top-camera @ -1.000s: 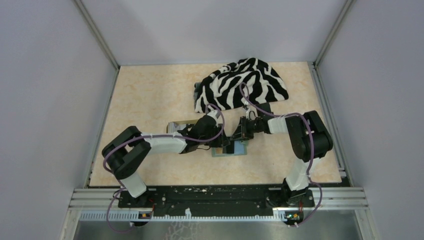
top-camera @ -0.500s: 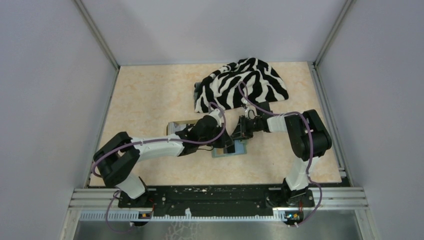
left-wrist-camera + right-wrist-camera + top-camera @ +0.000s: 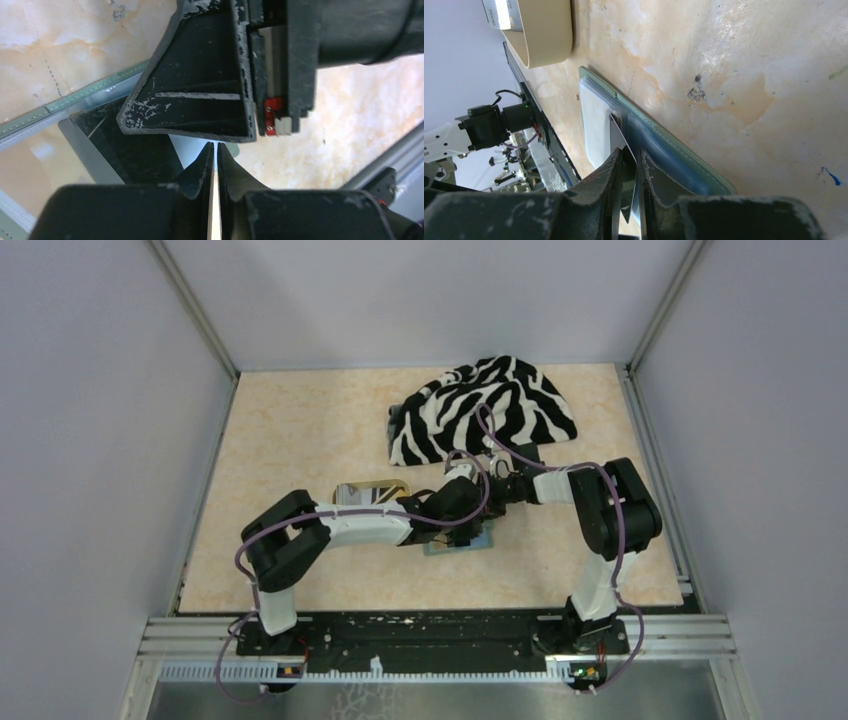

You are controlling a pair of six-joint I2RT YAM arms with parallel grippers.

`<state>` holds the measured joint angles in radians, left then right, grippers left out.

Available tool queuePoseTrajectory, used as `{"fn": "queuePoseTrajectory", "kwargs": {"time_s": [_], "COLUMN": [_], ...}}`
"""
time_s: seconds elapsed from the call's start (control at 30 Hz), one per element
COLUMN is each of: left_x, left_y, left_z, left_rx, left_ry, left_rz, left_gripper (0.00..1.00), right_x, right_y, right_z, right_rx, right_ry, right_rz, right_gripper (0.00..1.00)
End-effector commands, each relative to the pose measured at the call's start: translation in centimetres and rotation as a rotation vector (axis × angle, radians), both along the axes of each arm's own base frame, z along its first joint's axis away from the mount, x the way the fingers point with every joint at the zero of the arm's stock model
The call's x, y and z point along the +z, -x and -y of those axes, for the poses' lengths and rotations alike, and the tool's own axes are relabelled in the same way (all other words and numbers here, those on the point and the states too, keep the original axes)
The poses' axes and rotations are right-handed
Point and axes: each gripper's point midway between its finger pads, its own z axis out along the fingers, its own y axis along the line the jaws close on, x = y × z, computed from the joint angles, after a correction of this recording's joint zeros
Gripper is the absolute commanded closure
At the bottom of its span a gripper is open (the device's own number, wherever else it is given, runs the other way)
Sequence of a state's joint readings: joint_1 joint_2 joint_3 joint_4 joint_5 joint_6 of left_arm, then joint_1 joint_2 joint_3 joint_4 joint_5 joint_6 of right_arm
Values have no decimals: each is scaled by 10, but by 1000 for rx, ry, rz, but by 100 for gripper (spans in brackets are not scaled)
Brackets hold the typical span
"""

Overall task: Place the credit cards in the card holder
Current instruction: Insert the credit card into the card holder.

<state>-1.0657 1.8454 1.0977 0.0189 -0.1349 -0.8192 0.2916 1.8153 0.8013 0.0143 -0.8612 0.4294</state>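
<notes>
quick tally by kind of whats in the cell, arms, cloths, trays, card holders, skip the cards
robot arms: 2 (left arm, right arm)
zebra-striped cloth: 1
tan tray: 1
card holder: 1
total: 5

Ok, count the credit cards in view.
More than 3 cards: one pinched in the right hand at the card holder, several in the tan tray. More may be hidden.
</notes>
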Motion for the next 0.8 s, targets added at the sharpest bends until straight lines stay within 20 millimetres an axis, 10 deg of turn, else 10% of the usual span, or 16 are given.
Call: {"fn": "queuePoseTrajectory", "kwargs": {"time_s": [0.0,0.77], "left_x": [-19,-45], "left_y": [-4,-19], "left_z": [-10,-70], "left_rx": [78,328], "left_ry": [-146,-415], "left_rz": [10,39], "left_gripper": [89,79], "right_x": [6,16], "right_y": [-12,-14], "right_z": [-4,-7], "right_rx": [12,36], "right_ry": [-7,-28], "right_rz": [50,72], "right_gripper": [84,68]}}
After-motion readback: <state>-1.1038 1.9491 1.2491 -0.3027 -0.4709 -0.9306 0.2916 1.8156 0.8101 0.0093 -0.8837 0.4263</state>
